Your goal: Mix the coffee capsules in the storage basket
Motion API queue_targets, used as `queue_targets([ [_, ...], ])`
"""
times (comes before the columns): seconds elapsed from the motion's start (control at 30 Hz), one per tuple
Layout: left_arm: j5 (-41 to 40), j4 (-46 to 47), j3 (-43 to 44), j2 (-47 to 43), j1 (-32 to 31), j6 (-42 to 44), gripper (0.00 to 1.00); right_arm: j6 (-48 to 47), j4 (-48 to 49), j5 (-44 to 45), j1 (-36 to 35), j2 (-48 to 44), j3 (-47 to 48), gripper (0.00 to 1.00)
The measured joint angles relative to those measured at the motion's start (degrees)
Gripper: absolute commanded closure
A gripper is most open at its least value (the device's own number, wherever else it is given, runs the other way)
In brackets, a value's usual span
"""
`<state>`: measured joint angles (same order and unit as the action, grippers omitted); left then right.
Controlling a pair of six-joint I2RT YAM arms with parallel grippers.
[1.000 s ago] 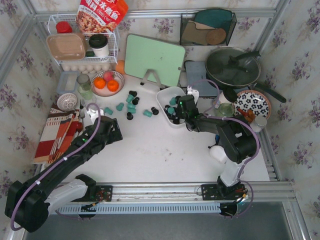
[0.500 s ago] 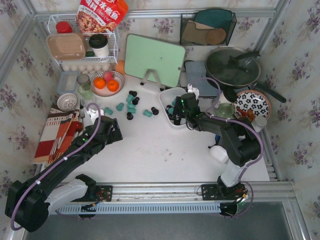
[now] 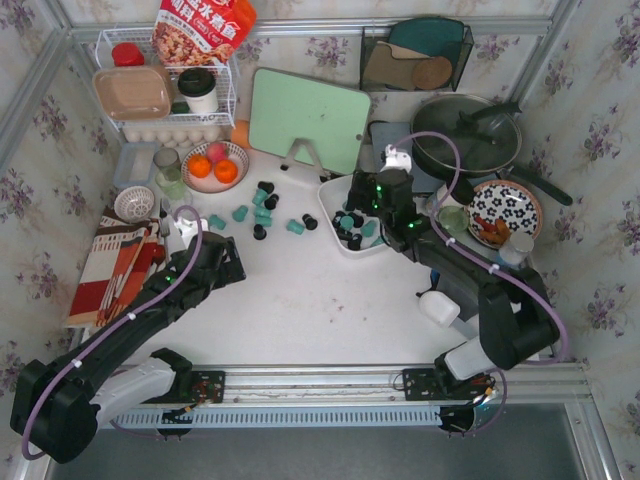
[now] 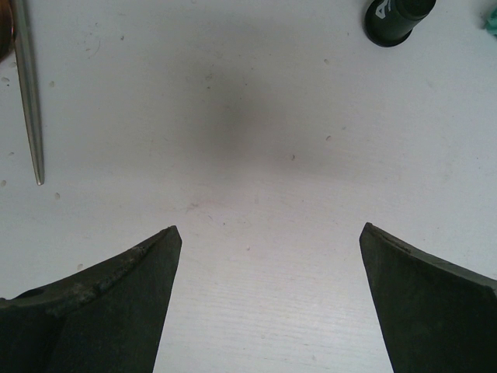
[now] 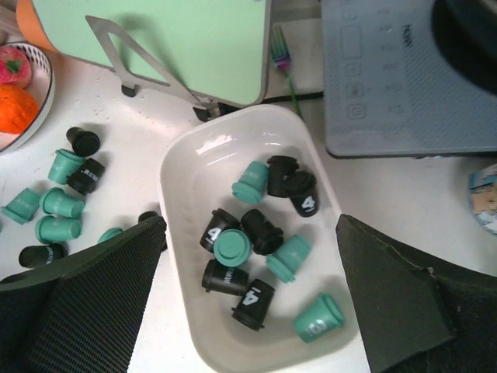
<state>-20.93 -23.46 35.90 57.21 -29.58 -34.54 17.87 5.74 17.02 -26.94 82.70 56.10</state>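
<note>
We favour the right tool point(image 5: 248, 227)
It hangs wide and empty straight above the storage basket point(image 5: 180, 167) of coffee capsules point(image 5: 233, 247); the left tool point(image 4: 268, 237), also wide, sits well apart leftward.

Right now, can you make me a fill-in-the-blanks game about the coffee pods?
The white storage basket holds teal and ___ coffee capsules.
The right tool hangs above the basket with its jaws ___.
More loose capsules lie on the ___, left of the basket.
Missing words: black; open; table.
</note>
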Motion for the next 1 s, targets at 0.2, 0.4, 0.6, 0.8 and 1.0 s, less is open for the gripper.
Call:
queue_targets([
  [0.2,0.0,0.0,0.0,0.8,0.0,0.0,0.0,-4.8,-3.4,4.3,0.0,-6.4,0.5,0.0],
  [0.4,0.4,0.1,0.0,1.5,0.0,0.1,0.0,-10.4,-0.9,10.7,0.0,-15.1,-3.4,0.0],
  [0.6,1.7,0.5,0.0,2.3,0.0,1.6,0.0,-13.7,10.9,13.6,0.2,-25.3,-16.9,0.0],
  [0.8,5.0,3.8,-1.7,-1.1,0.0,4.9,0.0,-12.4,20.0,13.7,0.6,-27.1,-28.1,0.0],
  [1.0,9.4,8.2,-4.9,-8.2,0.0,8.4,0.0,-9.9,24.0,10.1,0.5,-25.1,-34.2,0.0],
])
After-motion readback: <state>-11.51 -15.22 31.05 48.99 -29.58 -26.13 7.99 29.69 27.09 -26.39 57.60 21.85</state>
